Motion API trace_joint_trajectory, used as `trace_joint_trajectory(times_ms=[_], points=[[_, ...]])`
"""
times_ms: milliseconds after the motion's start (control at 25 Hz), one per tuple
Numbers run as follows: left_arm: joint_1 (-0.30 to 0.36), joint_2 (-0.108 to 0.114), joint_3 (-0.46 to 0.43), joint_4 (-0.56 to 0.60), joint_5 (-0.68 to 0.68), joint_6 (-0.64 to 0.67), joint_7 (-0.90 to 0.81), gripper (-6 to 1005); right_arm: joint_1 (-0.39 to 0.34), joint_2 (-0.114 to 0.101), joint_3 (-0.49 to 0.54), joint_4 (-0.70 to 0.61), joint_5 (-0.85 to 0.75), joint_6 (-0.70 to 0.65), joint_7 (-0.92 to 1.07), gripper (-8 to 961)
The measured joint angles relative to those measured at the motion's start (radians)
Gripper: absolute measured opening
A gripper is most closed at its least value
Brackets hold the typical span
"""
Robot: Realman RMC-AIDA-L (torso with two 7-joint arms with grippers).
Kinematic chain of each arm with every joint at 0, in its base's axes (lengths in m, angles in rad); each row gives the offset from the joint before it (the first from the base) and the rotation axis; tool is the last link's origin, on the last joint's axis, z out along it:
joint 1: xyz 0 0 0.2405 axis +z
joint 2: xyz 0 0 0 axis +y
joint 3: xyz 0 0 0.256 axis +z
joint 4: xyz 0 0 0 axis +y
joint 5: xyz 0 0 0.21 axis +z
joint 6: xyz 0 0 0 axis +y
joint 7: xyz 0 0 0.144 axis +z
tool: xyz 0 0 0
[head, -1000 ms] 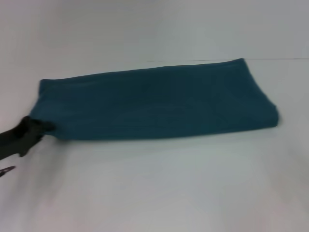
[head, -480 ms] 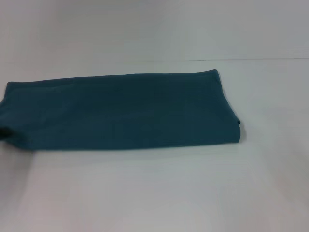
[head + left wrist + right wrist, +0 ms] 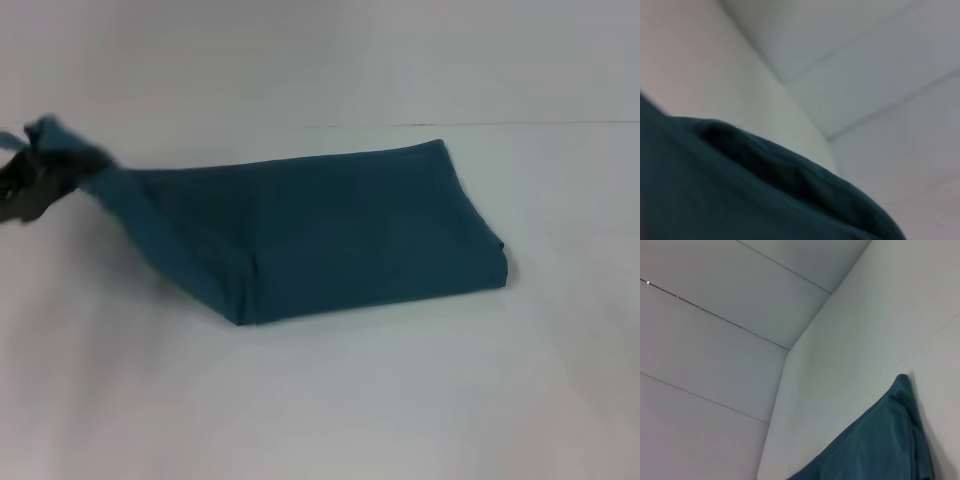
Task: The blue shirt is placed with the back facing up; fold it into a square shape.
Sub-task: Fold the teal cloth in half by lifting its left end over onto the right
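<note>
Left gripper (image 3: 45,160) at far left of head view, raised off table (image 3: 330,400), clamped on one end of shirt (image 3: 340,235). Shirt folded into long band; held end lifted, cloth sloping down from gripper to rest of shirt lying flat on table, well off toward robot's right. Left wrist view: shirt (image 3: 740,190) fills near field. Right gripper not visible; right wrist view shows shirt corner (image 3: 880,445).
</note>
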Motion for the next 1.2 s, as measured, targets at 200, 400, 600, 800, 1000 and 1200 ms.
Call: trace_joint_trajectory(times_ms=[200,400,600,800,1000,1200], points=[[-0.084,-0.002,0.051,0.006,-0.003,0.023,-0.016,27,0.005,0.006,-0.007,0.0,0.0,0.001,-0.004,858],[-0.185,-0.044,0.149,-0.001,-0.004,-0.006,-0.017,27,0.008,0.007,-0.016,0.0,0.0,0.005,-0.004,858],[-0.23,-0.082,0.213,-0.004,-0.006,-0.074,-0.021,27,0.008,0.008,-0.018,0.01,-0.001,0.013,-0.007,858],[-0.295,-0.106,0.347,-0.089,-0.028,-0.218,-0.009,26,0.01,0.008,-0.03,0.012,-0.002,0.025,-0.004,858],[-0.381,-0.111,0.48,-0.258,-0.085,-0.433,0.048,26,0.011,0.008,-0.04,0.014,-0.007,0.035,-0.002,858],[-0.44,-0.116,0.536,-0.357,-0.151,-0.531,0.134,26,0.012,0.009,-0.042,0.026,-0.013,0.05,-0.003,857]])
